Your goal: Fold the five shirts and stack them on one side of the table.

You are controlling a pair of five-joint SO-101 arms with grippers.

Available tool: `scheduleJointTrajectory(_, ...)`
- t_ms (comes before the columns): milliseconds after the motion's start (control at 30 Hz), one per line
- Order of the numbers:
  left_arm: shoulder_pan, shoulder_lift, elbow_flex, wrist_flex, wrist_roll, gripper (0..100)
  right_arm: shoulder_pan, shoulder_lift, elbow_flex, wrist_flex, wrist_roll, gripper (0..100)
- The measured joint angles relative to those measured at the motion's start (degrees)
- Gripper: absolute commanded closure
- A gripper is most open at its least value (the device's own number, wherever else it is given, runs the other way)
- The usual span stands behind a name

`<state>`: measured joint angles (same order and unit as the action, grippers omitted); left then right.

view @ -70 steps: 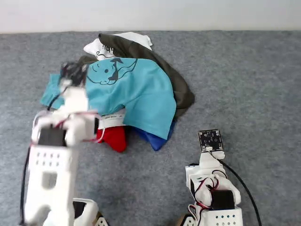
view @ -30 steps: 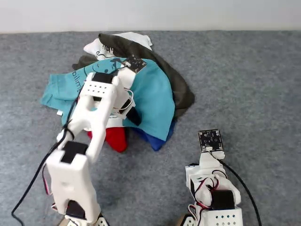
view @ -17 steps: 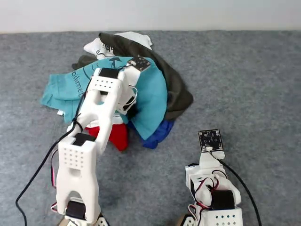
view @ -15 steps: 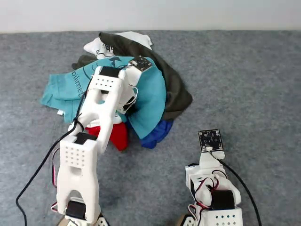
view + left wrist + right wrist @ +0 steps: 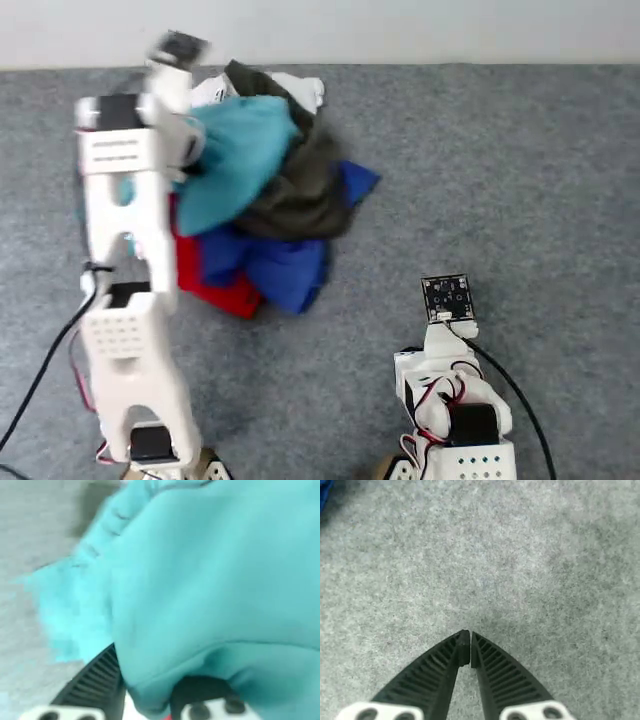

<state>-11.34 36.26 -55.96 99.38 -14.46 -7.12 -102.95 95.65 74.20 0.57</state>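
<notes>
Since the shirts lay tangled in one pile (image 5: 285, 235), the left gripper (image 5: 147, 695) pinched the teal shirt (image 5: 235, 160), held up over the heap toward the table's (image 5: 520, 200) far left, likely to separate it for folding. Right gripper (image 5: 470, 650) sat pressed together, empty, over bare table.
</notes>
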Motion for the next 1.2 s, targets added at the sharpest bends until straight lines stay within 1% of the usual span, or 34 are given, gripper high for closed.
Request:
scheduleJointTrajectory(200,-10.99,-8.7,0.0,0.0,0.26,100,0.0,0.0,0.0,0.0,0.0,98.8)
scheduleJointTrajectory(367,-21.54,-15.38,0.0,0.0,0.26,100,0.0,0.0,0.0,0.0,0.0,98.8)
scheduleJointTrajectory(667,-39.82,-23.38,0.0,0.09,0.26,100,0.0,0.0,0.0,0.0,0.0,98.8)
scheduleJointTrajectory(800,-44.48,-23.82,0.0,0.09,0.26,100,0.0,0.0,0.0,0.0,0.0,98.8)
scheduleJointTrajectory(933,-45.63,-23.82,0.79,0.09,0.26,99,0.0,0.0,0.0,0.0,0.0,98.8)
scheduleJointTrajectory(1000,-45.63,-23.47,1.93,0.09,0.26,95,0.0,0.0,0.0,0.0,0.0,98.8)
scheduleJointTrajectory(1133,-45.71,-21.54,2.81,0.09,0.26,77,0.0,0.0,0.0,0.0,0.0,98.8)
scheduleJointTrajectory(1200,-46.42,-21.45,3.6,0.09,0.26,71,0.0,0.0,0.0,0.0,0.0,98.8)
